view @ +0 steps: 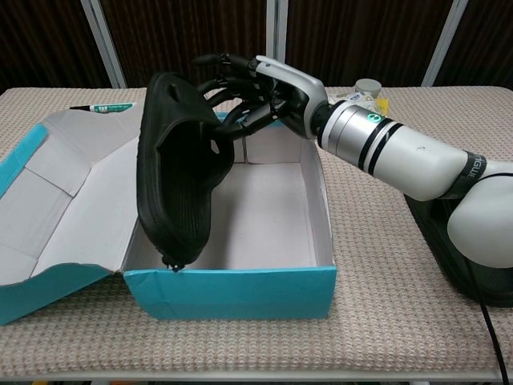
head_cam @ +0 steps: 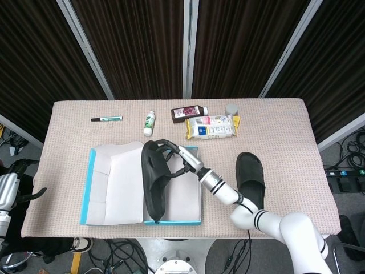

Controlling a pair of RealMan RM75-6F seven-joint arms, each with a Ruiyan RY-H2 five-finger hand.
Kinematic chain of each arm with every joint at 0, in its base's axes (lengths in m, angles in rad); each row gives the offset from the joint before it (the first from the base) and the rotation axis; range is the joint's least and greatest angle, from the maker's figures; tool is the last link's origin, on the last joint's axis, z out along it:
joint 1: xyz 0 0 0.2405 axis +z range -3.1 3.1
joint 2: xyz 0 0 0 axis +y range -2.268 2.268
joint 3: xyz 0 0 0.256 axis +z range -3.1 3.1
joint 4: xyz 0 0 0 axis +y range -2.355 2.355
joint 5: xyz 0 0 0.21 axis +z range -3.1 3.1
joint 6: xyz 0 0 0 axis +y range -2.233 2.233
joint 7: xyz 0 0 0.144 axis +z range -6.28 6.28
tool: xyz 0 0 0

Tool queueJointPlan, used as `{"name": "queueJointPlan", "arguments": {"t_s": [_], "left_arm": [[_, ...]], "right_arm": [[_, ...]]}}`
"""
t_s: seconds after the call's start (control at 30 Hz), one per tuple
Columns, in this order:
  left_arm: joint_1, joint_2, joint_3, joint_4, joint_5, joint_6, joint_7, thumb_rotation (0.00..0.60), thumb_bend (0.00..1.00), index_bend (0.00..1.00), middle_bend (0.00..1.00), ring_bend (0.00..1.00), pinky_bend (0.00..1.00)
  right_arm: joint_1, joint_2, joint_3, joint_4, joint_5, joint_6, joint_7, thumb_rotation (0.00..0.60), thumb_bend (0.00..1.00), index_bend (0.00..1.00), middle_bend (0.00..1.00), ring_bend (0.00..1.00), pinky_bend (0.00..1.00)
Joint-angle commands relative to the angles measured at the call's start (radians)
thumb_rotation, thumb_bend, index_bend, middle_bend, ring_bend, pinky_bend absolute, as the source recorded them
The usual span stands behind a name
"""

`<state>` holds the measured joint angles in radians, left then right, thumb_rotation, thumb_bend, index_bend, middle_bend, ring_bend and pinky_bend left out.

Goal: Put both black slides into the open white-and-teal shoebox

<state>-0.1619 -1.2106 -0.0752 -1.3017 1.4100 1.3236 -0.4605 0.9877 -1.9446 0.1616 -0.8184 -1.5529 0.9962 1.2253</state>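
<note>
From the head view, the right hand (head_cam: pixel 178 157) grips a black slide (head_cam: pixel 153 181) by its strap, fingers curled through it, hanging it on edge over the left side of the open shoebox (head_cam: pixel 187 220). The second slide (head_cam: pixel 251 176) lies on the table right of the box. The left hand (head_cam: pixel 23 181) sits at the frame's edge, fingers apart, holding nothing.

Chest view: the right hand (view: pixel 260 92) holds that slide (view: pixel 178 196) upright, its lower tip at the shoebox (view: pixel 240 293) front wall. The other slide (view: pixel 449 265) shows behind the forearm.
</note>
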Motion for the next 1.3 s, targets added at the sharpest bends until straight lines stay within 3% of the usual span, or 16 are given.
{"name": "queueJointPlan", "arguments": {"t_s": [0.03, 0.5, 0.83, 1.3], "left_arm": [[0.001, 0.000, 0.000, 0.003, 0.000, 0.001, 0.000, 0.600, 0.17, 0.23, 0.22, 0.13, 0.22], [0.006, 0.000, 0.000, 0.021, -0.001, -0.004, -0.023, 0.600, 0.17, 0.24, 0.22, 0.13, 0.22], [0.006, -0.005, 0.002, 0.027, 0.002, -0.009, -0.030, 0.600, 0.17, 0.24, 0.22, 0.13, 0.22], [0.010, -0.009, 0.005, 0.034, 0.004, -0.012, -0.049, 0.600, 0.17, 0.24, 0.22, 0.13, 0.22]], "right_arm": [[0.005, -0.018, 0.001, 0.022, 0.002, 0.004, 0.010, 0.600, 0.06, 0.14, 0.49, 0.37, 0.42], [0.016, -0.075, -0.025, 0.118, 0.003, -0.028, 0.054, 0.600, 0.06, 0.14, 0.49, 0.37, 0.42], [0.018, -0.053, -0.050, 0.122, -0.008, -0.054, 0.035, 0.600, 0.06, 0.14, 0.49, 0.37, 0.42], [0.033, 0.028, -0.053, 0.023, 0.006, -0.111, -0.180, 0.600, 0.05, 0.14, 0.49, 0.37, 0.42]]}}
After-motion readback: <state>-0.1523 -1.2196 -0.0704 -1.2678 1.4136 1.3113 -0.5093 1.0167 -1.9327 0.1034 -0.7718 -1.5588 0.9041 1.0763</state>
